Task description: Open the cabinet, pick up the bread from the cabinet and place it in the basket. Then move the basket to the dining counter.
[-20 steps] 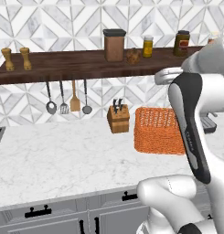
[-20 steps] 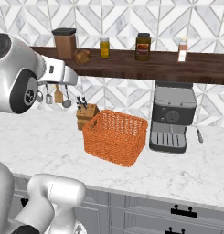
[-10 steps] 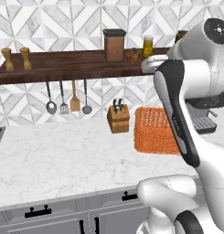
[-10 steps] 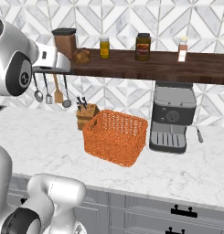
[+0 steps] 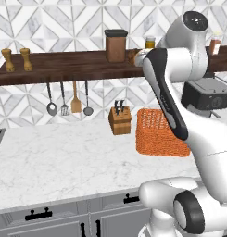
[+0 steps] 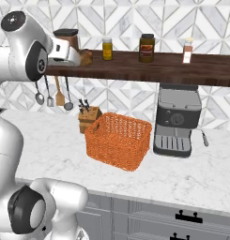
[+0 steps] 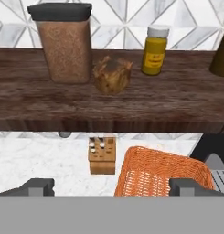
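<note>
Bread point(image 7: 112, 74) sits on the dark wooden shelf point(image 7: 177, 105), gripper point(image 7: 111, 186) apparently spread wide.

End effector point(image 7: 111, 186) now raised, closer to bread point(image 7: 112, 75).

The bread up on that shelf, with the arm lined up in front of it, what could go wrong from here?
1. The bread sits close between the tall canister and the yellow jar; the wide-spread fingers of the end effector might bump either one.
2. The bread lies about midway back on the shelf, but a hard nudge could still roll it off toward the counter.
3. It is lumpy, so the grip may slip before reaching the basket.
</note>
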### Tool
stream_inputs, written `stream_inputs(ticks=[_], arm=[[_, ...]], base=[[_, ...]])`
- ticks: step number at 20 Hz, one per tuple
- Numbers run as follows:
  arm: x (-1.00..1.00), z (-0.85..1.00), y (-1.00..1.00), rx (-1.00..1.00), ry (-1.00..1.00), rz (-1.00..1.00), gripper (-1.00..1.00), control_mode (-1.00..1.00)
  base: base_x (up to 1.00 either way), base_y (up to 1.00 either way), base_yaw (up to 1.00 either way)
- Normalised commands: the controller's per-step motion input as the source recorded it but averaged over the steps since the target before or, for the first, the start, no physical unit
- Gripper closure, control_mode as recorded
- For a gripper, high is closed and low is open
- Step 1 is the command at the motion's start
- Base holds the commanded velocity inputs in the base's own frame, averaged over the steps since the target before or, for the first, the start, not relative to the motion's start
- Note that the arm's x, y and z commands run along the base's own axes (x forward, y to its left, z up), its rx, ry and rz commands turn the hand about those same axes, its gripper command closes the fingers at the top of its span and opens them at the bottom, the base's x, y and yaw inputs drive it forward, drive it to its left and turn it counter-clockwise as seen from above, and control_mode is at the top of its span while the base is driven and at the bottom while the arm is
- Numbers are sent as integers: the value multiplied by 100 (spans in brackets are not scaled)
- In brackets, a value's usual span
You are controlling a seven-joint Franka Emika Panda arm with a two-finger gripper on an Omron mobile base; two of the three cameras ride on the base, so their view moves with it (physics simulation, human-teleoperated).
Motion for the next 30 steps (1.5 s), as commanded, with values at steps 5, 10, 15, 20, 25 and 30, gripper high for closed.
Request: stream_inputs(ticks=[5,10,15,20,25,30], arm=[[62,0,0,0,8,0,-100,-100],[56,0,0,0,10,0,-100,-100],[50,0,0,0,7,0,-100,-100],[44,-16,0,0,3,0,-100,-100],[40,-25,0,0,0,0,-100,-100],[43,-7,0,0,0,0,-100,-100]], base=[[0,0,0],[0,0,0],[0,0,0],[0,0,0],[0,0,0],[0,0,0]])
